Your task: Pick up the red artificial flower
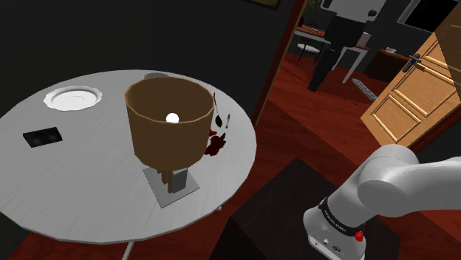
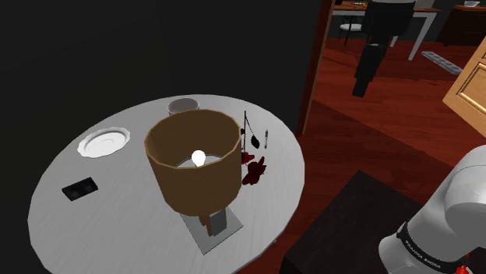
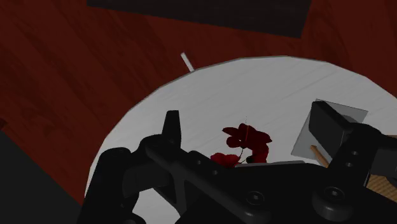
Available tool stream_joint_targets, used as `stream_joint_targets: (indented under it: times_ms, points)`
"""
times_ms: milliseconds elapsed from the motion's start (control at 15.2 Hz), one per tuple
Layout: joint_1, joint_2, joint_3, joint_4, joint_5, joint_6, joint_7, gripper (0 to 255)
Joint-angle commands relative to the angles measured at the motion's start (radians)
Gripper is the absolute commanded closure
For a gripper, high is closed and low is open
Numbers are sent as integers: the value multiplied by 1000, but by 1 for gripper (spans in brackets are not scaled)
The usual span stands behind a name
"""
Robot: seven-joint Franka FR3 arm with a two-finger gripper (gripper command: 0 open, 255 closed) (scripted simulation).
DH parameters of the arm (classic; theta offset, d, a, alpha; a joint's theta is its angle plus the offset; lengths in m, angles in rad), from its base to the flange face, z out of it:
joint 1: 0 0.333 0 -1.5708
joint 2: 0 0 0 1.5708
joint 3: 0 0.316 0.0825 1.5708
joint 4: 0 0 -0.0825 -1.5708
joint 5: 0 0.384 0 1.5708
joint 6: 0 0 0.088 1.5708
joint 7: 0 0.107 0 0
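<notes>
- A dim room with a dark red wooden floor [image 1: 295, 140] and a black wall; in it stands a round, pale grey table [image 1: 89, 185].
- A black two-finger gripper [image 3: 247, 118] hangs high up, off to the side of the table beyond its rim, looking down on it. Its fingers [image 3: 172, 130] are spread wide apart and clasp nothing.
- A dark red artificial flower with soft petals [image 3: 246, 137] lies flat on the table, well below and away from the gripper. As far as I can see, neither finger touches it.
- Beside the flower stands a table lamp with a brown drum shade and a lit bulb [image 1: 166, 122].
- Well beyond the lamp from the gripper lie a round white plate [image 1: 72, 97] and a small flat black rectangle [image 1: 42, 136].
- Progress, as I judge it: the approach is still under way, with the gripper high and well to the side of the flower. Lowering fully, closing on it and lifting it are left to do; the flower is not yet off the table.
</notes>
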Motion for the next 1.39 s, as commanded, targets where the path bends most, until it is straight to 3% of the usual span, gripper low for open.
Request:
stream_joint_targets:
  times_ms: [0,726,1320]
  points:
    - [0,0,0,0,0,0,0,0]
    - [-84,305,180,-5,77,308,377,0]
    - [-153,641,279,117,26,511,694,0]
